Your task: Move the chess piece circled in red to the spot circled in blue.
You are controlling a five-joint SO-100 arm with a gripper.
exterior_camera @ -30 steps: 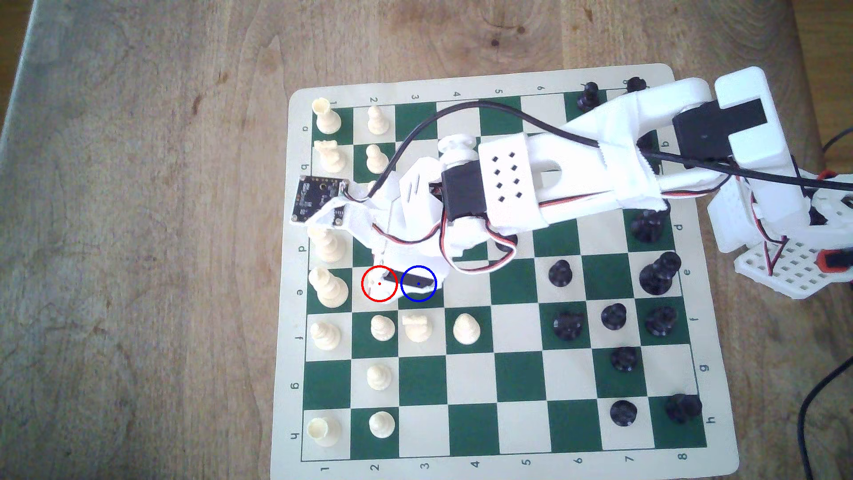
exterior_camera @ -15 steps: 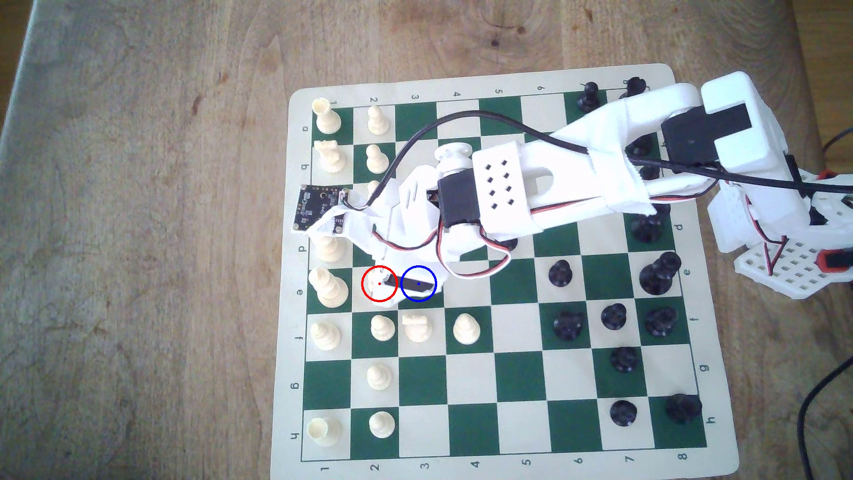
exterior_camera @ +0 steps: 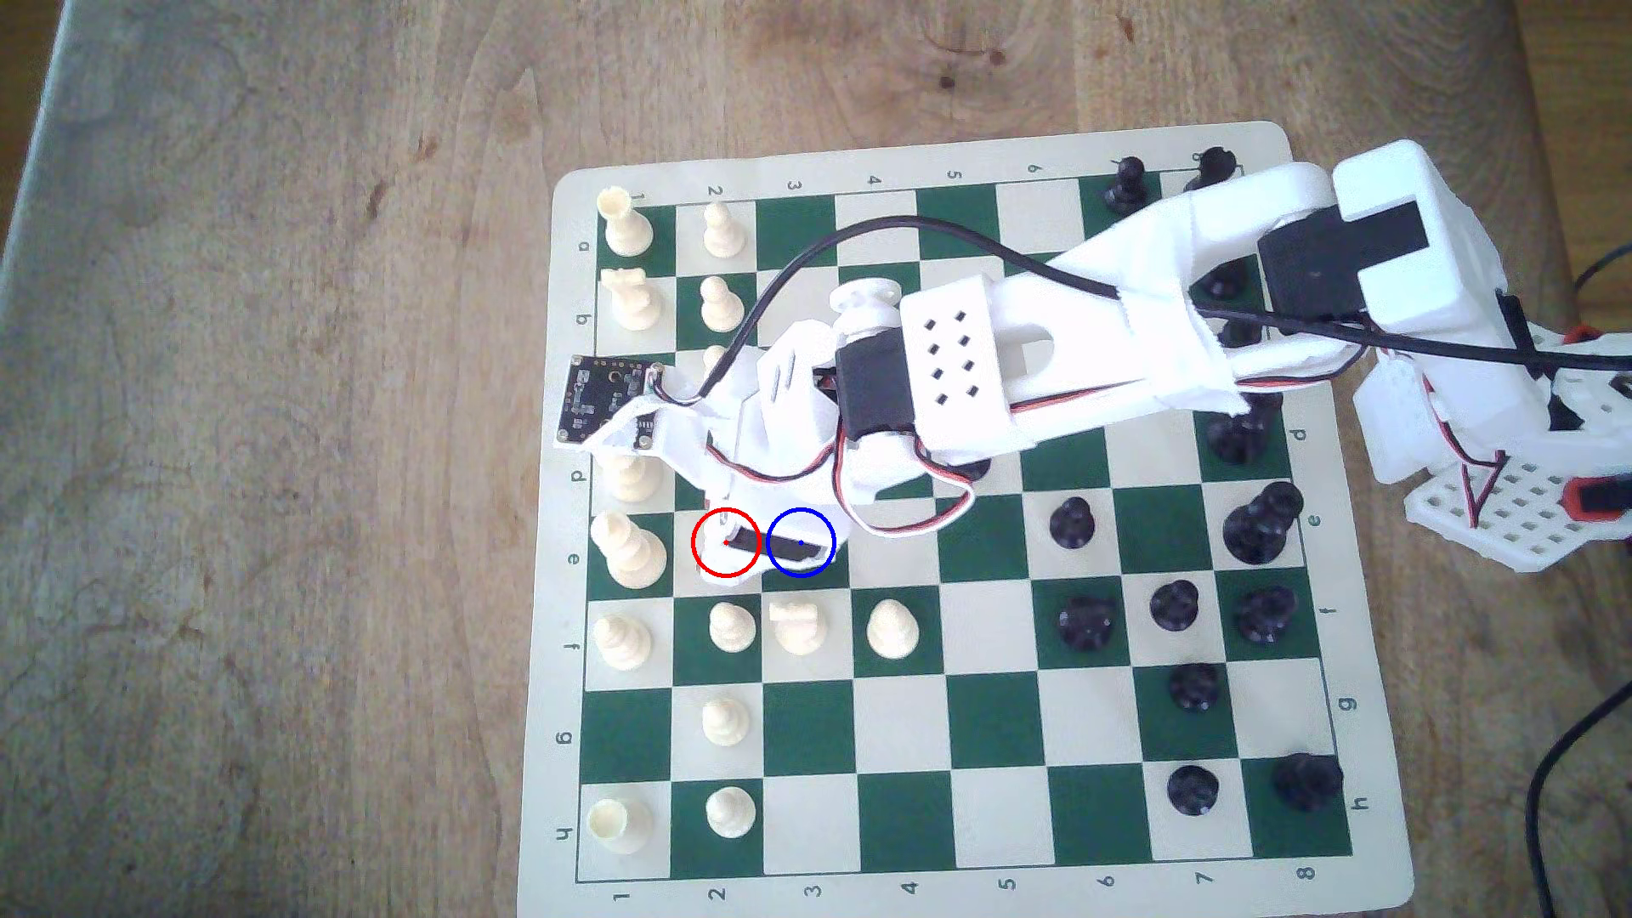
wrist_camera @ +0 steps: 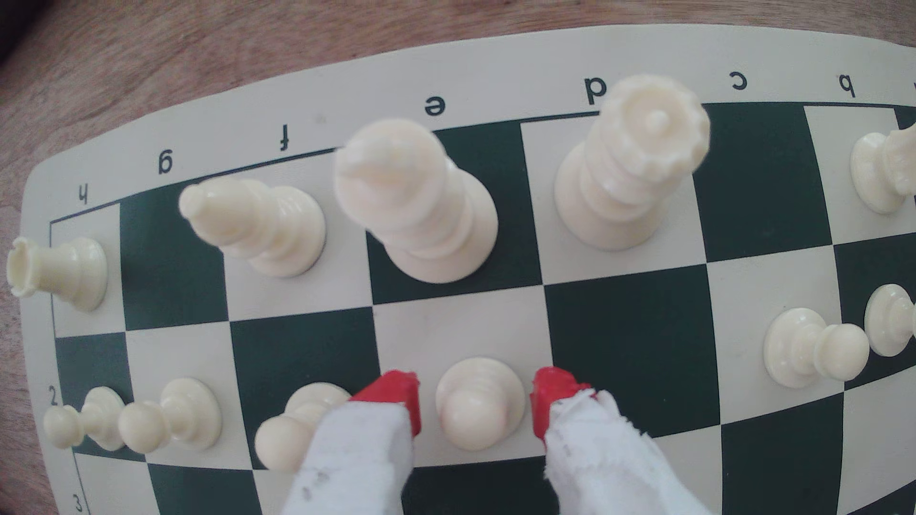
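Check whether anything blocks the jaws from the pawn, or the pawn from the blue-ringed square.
Nothing visible does. In the wrist view the pawn stands in the gap of the open gripper, a red tip on either side, neither plainly touching. The blue-ringed square adjoins it; the gripper hides most of that square, so it can't be checked.

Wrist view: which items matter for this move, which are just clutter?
Relevant:
- cream pawn, standing between the tool's open red tips
- blue-ringed green square, largely covered by the arm

Clutter:
- king
- queen
- bishop
- neighbouring pawn
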